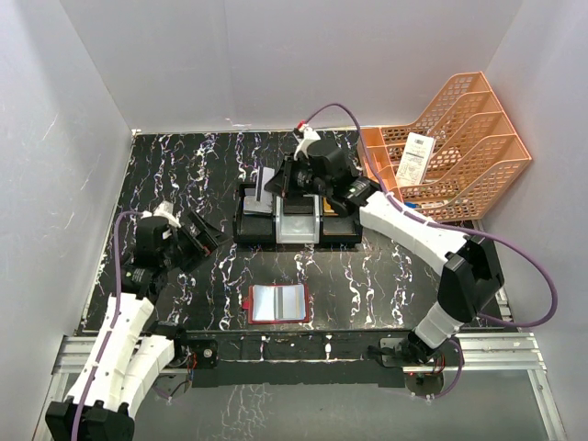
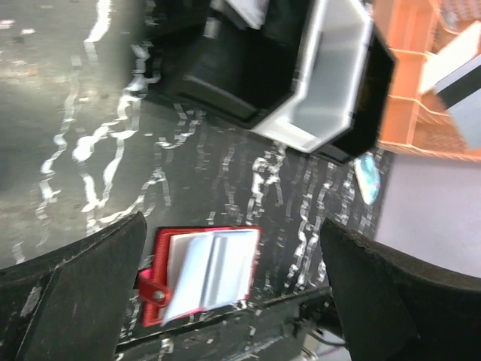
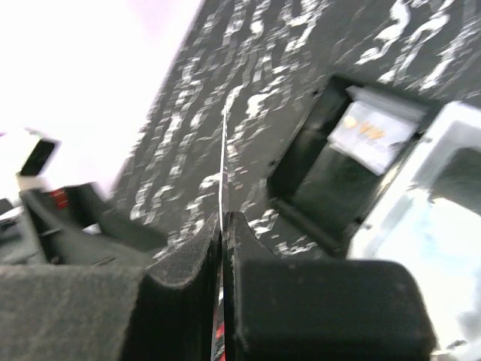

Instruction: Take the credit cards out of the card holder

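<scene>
The dark-red card holder (image 1: pixel 277 303) lies open near the table's front edge, with pale silvery cards showing in its pockets; it also shows in the left wrist view (image 2: pixel 203 271). My right gripper (image 1: pixel 287 179) hovers over the left compartment of the black-and-white tray (image 1: pixel 296 230). It is shut on a thin credit card (image 3: pixel 224 143), seen edge-on between the jaws. Another card with an orange-gold mark (image 3: pixel 368 128) lies in that compartment. My left gripper (image 1: pixel 207 234) is open and empty at the left, above the table and well apart from the card holder.
An orange mesh file rack (image 1: pixel 450 147) holding a white tag stands at the back right. The tray also shows in the left wrist view (image 2: pixel 331 90). White walls enclose the table on three sides. The metal rail (image 1: pixel 303 347) runs along the front edge.
</scene>
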Robot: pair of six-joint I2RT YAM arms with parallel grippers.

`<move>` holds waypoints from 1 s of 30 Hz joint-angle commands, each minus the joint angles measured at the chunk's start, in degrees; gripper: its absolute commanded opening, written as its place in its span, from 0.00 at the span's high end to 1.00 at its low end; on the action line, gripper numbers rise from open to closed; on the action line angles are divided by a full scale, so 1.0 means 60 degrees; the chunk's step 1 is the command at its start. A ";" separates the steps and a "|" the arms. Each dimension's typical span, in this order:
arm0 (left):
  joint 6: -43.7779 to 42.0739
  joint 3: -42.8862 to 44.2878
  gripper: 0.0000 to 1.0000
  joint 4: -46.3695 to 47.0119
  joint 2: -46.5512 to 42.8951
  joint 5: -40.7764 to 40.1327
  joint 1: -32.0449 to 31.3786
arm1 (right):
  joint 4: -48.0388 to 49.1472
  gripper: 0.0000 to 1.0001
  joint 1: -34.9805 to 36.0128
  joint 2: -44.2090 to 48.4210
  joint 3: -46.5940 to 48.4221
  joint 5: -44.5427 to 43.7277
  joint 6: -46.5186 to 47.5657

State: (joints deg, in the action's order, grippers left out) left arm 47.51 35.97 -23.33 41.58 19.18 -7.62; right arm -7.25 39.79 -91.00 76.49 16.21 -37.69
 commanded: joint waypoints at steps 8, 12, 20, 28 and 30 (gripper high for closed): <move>-0.2283 0.1183 0.01 -0.2420 -0.0010 -0.3401 0.0040 | -0.1228 1.00 0.1843 -0.2014 0.1953 -0.5004 0.6582; -0.2606 0.1295 0.01 -0.2315 0.0532 -0.3747 0.0041 | -0.1097 1.00 0.2175 -0.2763 0.2460 -0.5327 0.7629; -0.2450 0.1205 0.01 -0.2286 -0.0050 -0.4488 0.0039 | -0.1411 1.00 0.2230 -0.4108 0.3730 -0.5892 0.8635; -0.2126 0.1235 0.01 -0.2516 -0.0996 -0.5225 0.0039 | -0.1625 1.00 0.2231 -0.5113 0.4456 -0.6634 0.9788; -0.2050 0.1201 0.01 -0.2554 -0.1248 -0.5358 0.0039 | -0.1300 1.00 0.2232 -0.5180 0.4335 -0.6750 1.0123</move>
State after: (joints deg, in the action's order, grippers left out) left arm 34.22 42.50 -36.95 36.60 -9.30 -7.62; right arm -17.80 53.19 -121.36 100.53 -21.02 17.82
